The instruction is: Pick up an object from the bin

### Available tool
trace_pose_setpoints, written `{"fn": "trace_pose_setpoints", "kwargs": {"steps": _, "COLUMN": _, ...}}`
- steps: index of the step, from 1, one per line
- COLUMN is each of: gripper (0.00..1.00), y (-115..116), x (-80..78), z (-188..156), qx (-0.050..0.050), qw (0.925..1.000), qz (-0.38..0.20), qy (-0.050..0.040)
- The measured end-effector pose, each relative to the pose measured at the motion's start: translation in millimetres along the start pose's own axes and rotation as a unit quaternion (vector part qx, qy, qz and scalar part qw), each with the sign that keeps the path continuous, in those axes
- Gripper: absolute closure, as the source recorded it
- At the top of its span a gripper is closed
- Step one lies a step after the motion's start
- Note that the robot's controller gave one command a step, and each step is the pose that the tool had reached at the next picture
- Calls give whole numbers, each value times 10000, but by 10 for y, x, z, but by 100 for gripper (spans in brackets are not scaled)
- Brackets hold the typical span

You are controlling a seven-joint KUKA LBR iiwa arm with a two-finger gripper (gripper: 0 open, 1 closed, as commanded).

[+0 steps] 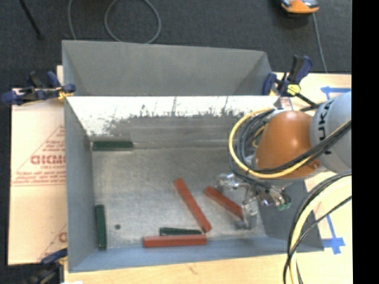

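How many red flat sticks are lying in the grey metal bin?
3. One red flat stick lies diagonally at the floor's middle, one along the near wall, one on the right, reaching under the gripper. The arm may hide more.

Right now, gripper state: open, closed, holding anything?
Gripper: cannot be told whether open or closed; it is low at the right end of a short red bar in the right part of the bin.
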State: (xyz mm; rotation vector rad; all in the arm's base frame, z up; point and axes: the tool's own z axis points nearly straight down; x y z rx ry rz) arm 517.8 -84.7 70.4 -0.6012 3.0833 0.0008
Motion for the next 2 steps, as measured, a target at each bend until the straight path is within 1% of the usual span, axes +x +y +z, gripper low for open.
{"fn": "trace_pose_setpoints", "kwargs": {"steps": 1, "gripper": 100, "y": -4, "x": -31, "z": -8, "qx": 14, "qw": 10000, "qz": -15, "qy": -26}}
{"fn": "trace_pose_setpoints", "kwargs": {"steps": 2, "gripper": 100, "y": -464, "x": -557, "z": -1432, "qx": 47, "qw": 9999, "qz": 124, "qy": -62}}
